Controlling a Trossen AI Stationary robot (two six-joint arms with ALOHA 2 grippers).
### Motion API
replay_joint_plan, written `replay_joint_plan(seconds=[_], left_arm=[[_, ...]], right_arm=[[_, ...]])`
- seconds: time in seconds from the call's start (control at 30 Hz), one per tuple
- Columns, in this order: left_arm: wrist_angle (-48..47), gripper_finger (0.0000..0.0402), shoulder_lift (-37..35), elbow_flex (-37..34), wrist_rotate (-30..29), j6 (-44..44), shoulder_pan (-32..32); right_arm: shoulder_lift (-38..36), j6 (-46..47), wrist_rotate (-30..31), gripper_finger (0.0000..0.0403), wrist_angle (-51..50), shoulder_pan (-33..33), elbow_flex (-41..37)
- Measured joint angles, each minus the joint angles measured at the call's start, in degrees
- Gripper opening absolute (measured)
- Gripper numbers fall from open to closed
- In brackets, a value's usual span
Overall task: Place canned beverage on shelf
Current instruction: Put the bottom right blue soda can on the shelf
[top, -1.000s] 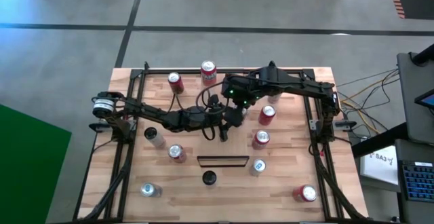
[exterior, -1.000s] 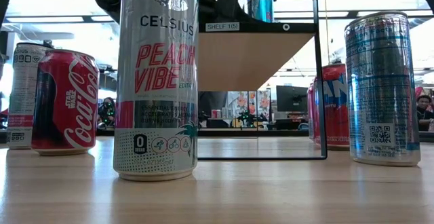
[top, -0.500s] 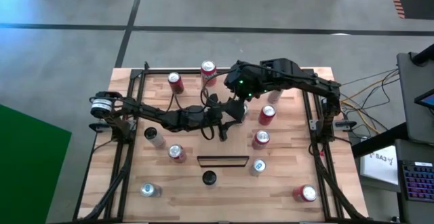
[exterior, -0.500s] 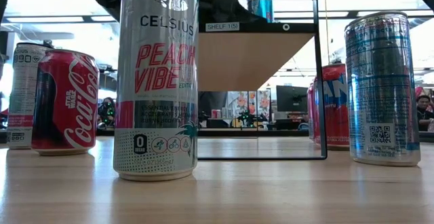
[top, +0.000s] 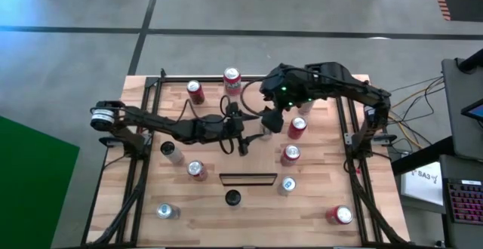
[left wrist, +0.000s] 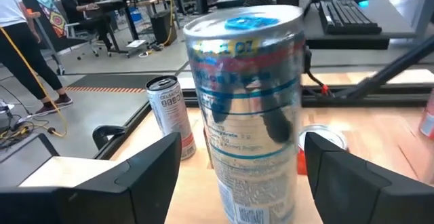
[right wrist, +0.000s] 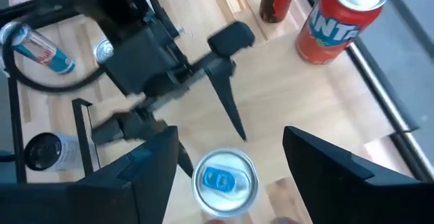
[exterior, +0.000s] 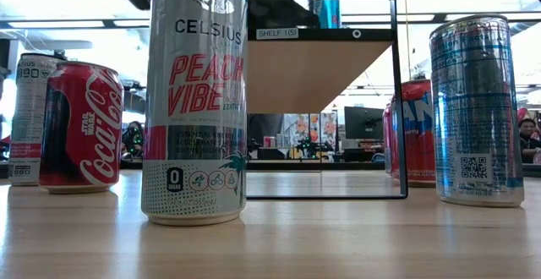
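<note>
Blue-top can (left wrist: 247, 108) stands between open L gripper (left wrist: 241, 166) fingers, untouched; R gripper (right wrist: 224, 159) open above.

cans (top: 290, 155) crowding shelf (top: 247, 178) sides

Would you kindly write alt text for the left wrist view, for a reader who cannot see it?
A tall silver can with a blue top stands upright between the left end effector's open fingers, with gaps either side. A slim silver can and a red can stand behind it, with a person beyond the table.
</note>
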Motion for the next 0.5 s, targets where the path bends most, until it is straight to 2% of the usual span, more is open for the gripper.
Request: replay_joint_plan(seconds=[0.2, 0.5], left_arm=[[-7.9, 0.0275, -5.7, 0.0, 0.1, 0.1, -0.2], [-9.2, 0.0275, -15.7, -2.4, 0.2, 0.1, -2.0]], right_arm=[[-2.6, -1.4, 6.1, 0.0213, -1.0, 3.1, -0.1], [-5.5, -1.9, 15.7, 0.0124, -1.2, 10.2, -1.1]])
